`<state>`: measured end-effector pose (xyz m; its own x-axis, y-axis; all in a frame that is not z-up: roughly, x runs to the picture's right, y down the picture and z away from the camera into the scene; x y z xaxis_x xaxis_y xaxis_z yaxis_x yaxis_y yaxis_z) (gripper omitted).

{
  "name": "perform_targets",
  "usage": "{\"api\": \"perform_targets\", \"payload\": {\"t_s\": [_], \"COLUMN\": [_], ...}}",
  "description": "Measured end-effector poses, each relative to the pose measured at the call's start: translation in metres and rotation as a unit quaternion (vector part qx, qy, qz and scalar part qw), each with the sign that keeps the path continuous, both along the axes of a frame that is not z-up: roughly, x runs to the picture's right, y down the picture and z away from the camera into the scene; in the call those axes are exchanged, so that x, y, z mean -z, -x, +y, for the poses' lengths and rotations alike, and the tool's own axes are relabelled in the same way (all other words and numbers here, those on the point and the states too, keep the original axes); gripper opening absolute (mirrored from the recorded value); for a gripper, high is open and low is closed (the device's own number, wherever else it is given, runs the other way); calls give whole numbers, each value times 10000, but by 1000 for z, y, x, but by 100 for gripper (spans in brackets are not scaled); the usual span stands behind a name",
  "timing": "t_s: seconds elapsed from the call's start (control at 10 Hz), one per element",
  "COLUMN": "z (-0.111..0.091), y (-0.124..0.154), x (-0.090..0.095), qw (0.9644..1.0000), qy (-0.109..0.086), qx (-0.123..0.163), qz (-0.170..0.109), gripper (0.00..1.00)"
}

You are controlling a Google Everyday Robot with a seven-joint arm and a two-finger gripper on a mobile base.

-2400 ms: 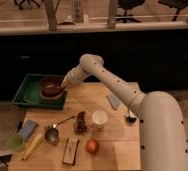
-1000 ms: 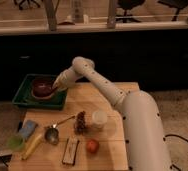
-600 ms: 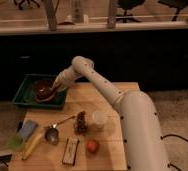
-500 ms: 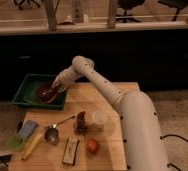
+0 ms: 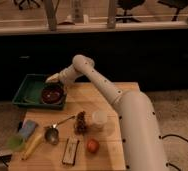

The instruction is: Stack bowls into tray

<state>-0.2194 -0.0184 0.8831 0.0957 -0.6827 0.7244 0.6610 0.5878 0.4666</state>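
Note:
The green tray (image 5: 26, 91) sits at the table's far left corner. Inside it, toward its right end, lies a dark maroon-brown bowl (image 5: 52, 94) with a reddish rim; I cannot tell whether a second bowl lies under it. My gripper (image 5: 50, 78) hangs just above and behind that bowl, over the tray's back right part, apart from the bowl. The arm reaches to it from the right across the table's far edge.
On the wooden table stand a white cup (image 5: 99, 119), a brown packet (image 5: 80, 121), a metal measuring cup (image 5: 52, 134), an orange fruit (image 5: 92, 145), a dark bar (image 5: 70, 150), a banana (image 5: 32, 145), a blue sponge (image 5: 27, 127) and a green cup (image 5: 16, 142).
The gripper was down at the bowl in the tray and has drawn back from it. The bowl stays lying in the tray.

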Motion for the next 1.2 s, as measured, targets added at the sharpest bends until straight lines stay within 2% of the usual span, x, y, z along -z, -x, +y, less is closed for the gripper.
{"api": "perform_targets", "payload": {"t_s": [0.6, 1.2], "z": [-20, -32], "y": [-4, -9], "x": [12, 17], "qw": [9998, 9997], "qy": [-191, -186], "qx": [-73, -135], "qz": [5, 45], "gripper": [80, 80]}}
